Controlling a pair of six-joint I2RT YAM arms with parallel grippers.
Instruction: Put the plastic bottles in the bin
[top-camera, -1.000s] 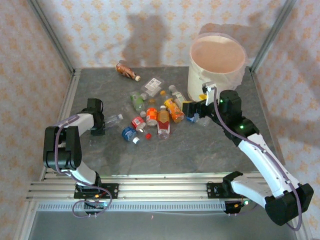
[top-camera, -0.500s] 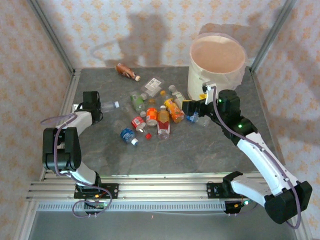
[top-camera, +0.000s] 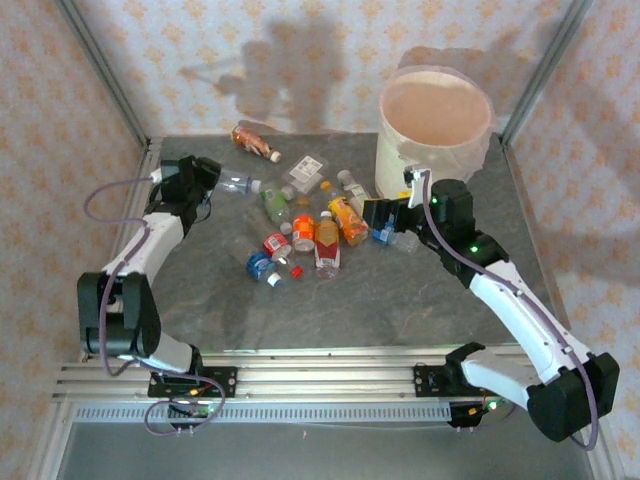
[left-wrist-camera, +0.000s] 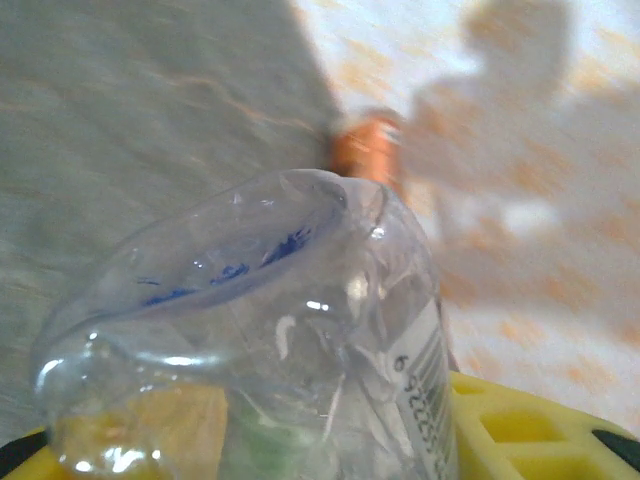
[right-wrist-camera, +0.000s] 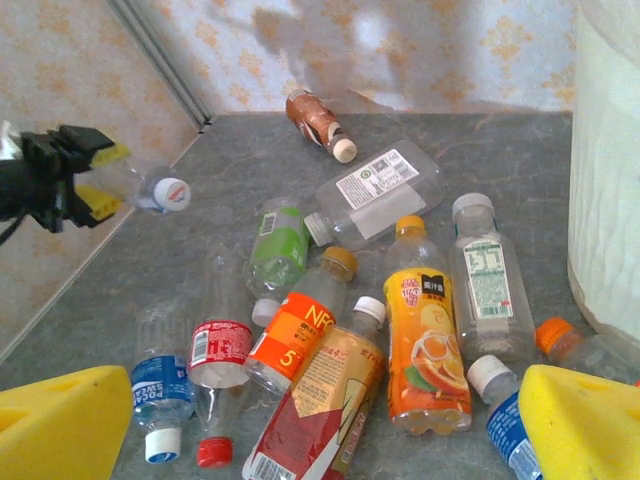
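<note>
My left gripper is shut on a clear plastic bottle, held above the table's far left; up close the bottle sits between the yellow fingers. The right wrist view shows that gripper with the capped bottle. Several plastic bottles lie in a pile mid-table, among them an orange juice one. A brown bottle lies near the back wall. My right gripper stands open just right of the pile, its yellow fingers well above the table. The white bin stands at the back right.
The bin's wall rises close behind my right gripper. Metal frame posts and papered walls close in the table at the back and sides. Bare grey tabletop lies in front of the pile.
My left arm has lifted the clear bottle off the table and carried it toward the back. The right arm has hardly moved and stays open.
</note>
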